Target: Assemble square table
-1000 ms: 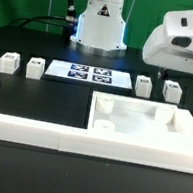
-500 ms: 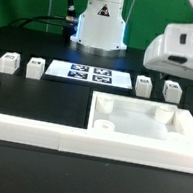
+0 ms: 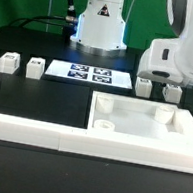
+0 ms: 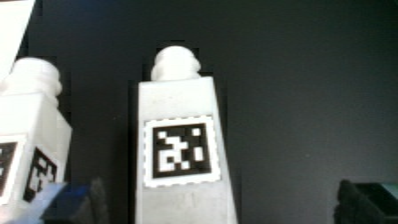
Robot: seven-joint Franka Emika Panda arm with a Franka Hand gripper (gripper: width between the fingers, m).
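Gripper [image 4: 214,198] is standing open. In the wrist view its fingertips [image 4: 61,200] are showing wide apart, one on each side of a tagged leg [image 4: 178,140]. Dark desk [image 4: 302,80] is showing in both gaps, so neither fingertip is touching the leg. The leg's tag is facing the camera and its round peg end is pointing away from the fingertips. A second leg [image 4: 29,120] is sitting just beside it, parallel, partly cut off by the frame edge. Whether these two are upright or lying, I cannot tell.

In the exterior view the arm [image 3: 182,52] is hanging low over the pair of legs on that view's right, one [image 3: 144,86] nearer the marker board [image 3: 90,74] and one [image 3: 171,92] farther out. Which of the two is sitting between the fingertips is not clear from here. The other two legs [image 3: 7,63] [image 3: 34,68] are sitting on that view's left of the marker board, apart from each other. All four are making one row across the back of the desk.

Tabletop [image 3: 139,137] is lying on the desk at the front, toward the exterior view's right, rim up, with round corner sockets showing. No leg is touching it. The rail [image 3: 28,129] is running along the front on that view's left, meeting the tabletop's side
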